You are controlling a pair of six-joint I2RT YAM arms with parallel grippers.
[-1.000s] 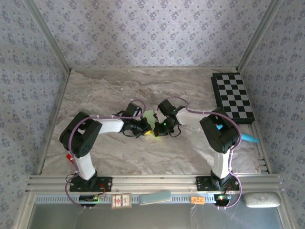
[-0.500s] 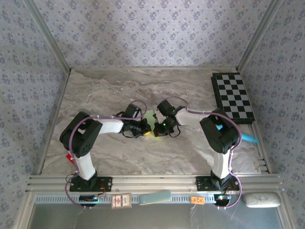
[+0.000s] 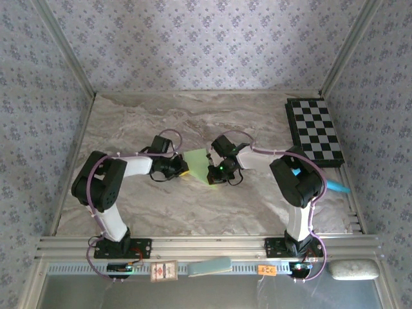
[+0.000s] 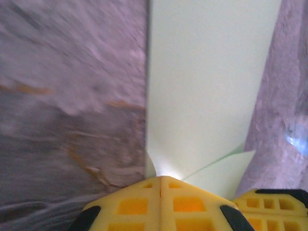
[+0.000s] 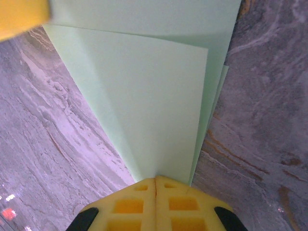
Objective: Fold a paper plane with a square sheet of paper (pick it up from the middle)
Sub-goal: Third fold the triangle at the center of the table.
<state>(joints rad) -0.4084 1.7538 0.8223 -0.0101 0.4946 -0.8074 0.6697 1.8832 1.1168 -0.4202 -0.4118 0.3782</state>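
Observation:
The paper plane [image 3: 197, 161] is pale green folded paper lying low over the marble table [image 3: 129, 122], mid-table between my two grippers. My left gripper [image 3: 182, 170] is at its left end, and in the left wrist view its yellow fingers [image 4: 130, 204] are pressed together with the paper [image 4: 202, 86] running into their tips [image 4: 160, 178]. My right gripper [image 3: 211, 175] is at the paper's right end, shut, with layered folds [image 5: 154, 96] converging at its tips [image 5: 155, 179]. The right gripper's finger [image 4: 269, 202] also appears beside the paper's lower flap.
A black-and-white chessboard [image 3: 315, 132] lies at the back right. A light-blue card [image 3: 209, 266] and a grey pad [image 3: 353, 269] rest on the front rail. Patterned walls close in the table at the back and on both sides.
My left gripper has moved left, away from the right gripper, and more of the green paper now shows spread between them. The right gripper has stayed put.

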